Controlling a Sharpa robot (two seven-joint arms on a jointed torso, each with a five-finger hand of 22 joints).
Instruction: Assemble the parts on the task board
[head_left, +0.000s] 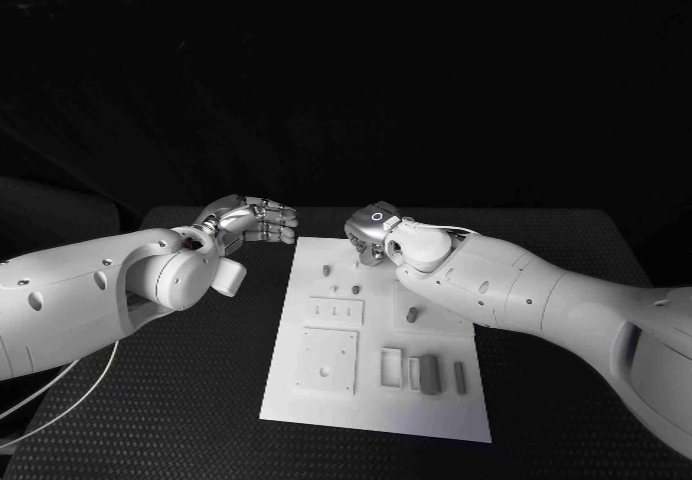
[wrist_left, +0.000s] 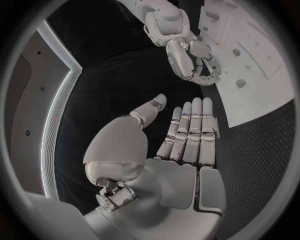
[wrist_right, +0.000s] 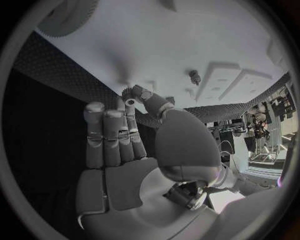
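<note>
**Both hands poised at the far end of the board**

Here we are at the black surface (head_left: 173, 400), with the white task board (head_left: 433, 400) lying lengthwise in the middle. The left hand (head_left: 257, 220) hovers just off the board's far left corner; seen from the wrist its fingers (wrist_left: 190, 132) lie straight and side by side, thumb set apart, nothing in its grasp. The right hand (head_left: 374, 232) hangs over the board's far edge, fingers pointing down toward the plate, and it holds a small gear, fingers (wrist_right: 112, 137) curled to meet the thumb in a pinch.

On the board, small grey parts (head_left: 413, 314) sit scattered: a peg (head_left: 327, 269) stands near the far end, two little ones further in, and longer pieces (head_left: 428, 373) lie beside the recesses at the near right. Raised square blocks (head_left: 326, 360) occupy the near left.
</note>
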